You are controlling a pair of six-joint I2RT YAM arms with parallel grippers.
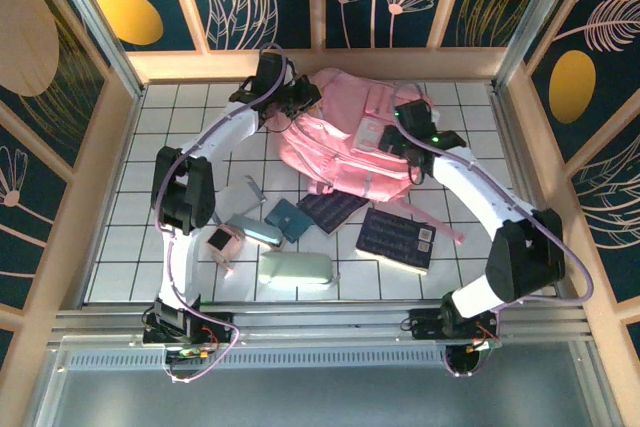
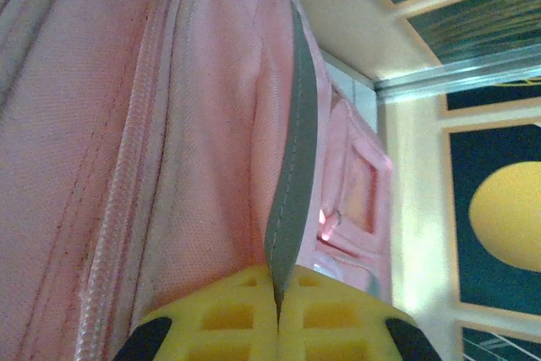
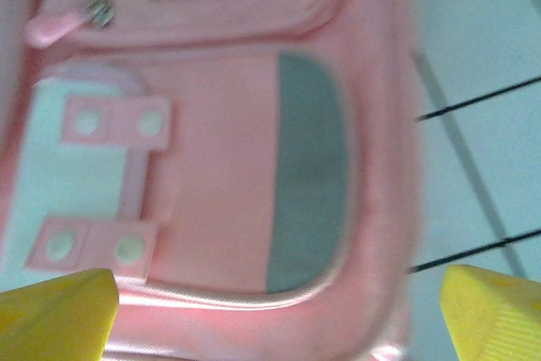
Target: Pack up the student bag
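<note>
**Pin one side, work the other**

The student bag [image 1: 345,142] lies at the far middle of the tiled surface [image 1: 130,247], front pockets up. The left tool [image 2: 277,314] is clamped on a grey trim strip [image 2: 292,166] at the bag's left edge, its arm stretched forward across the tiles. The right tool [image 3: 279,310] hangs with jaws spread wide just above a front pocket [image 3: 220,192], its arm curving in from the right. Done well, the left holds the fabric taut while the right lowers squarely onto the zip pull [image 3: 97,13], not loose cloth.
</note>
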